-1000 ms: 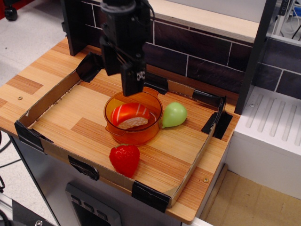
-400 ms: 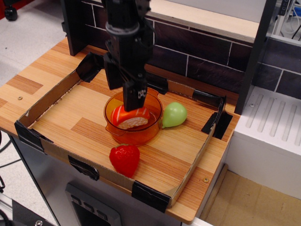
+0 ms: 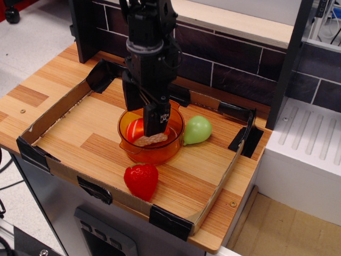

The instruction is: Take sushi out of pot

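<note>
Low cardboard walls fence the bench, whose bare left half gives open passage. At frame centre the pot is occupied by the tool; a green toy touches its right side, a strawberry sits just below.

Black gripper vertical, fingertips pointing down.

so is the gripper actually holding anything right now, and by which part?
Cannot be told. The gripper is down inside the pot, fingers at the top of the sushi, but the fingers hide the contact; the sushi sits low in the pot.
</note>
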You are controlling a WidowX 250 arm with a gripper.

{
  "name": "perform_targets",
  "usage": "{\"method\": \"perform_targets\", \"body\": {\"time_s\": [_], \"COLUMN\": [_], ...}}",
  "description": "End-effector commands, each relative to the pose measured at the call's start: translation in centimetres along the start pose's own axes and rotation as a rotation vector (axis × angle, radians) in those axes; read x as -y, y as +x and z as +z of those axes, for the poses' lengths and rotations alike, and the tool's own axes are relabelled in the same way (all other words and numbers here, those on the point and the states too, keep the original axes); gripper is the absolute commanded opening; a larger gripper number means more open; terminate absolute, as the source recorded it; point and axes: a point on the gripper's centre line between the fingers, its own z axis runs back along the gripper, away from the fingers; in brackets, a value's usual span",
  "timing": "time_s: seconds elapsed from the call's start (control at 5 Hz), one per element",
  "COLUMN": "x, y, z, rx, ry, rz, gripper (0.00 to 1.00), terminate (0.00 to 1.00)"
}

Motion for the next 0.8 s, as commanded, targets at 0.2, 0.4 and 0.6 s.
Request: {"method": "perform_targets", "body": {"time_s": [0.2, 0.4, 0.6], "x": [-0.38, -0.25, -0.24], "y": [0.45, 0.33, 0.36], "z": [-0.88, -1.29, -1.38], "rx": [-0.008, -0.019, -0.025], "ry": [0.038, 0.038, 0.035], "rz": [-0.007, -0.017, -0.016], "gripper": [1.00, 1.00, 1.00], "terminate": [0.00, 0.00, 0.00]}}
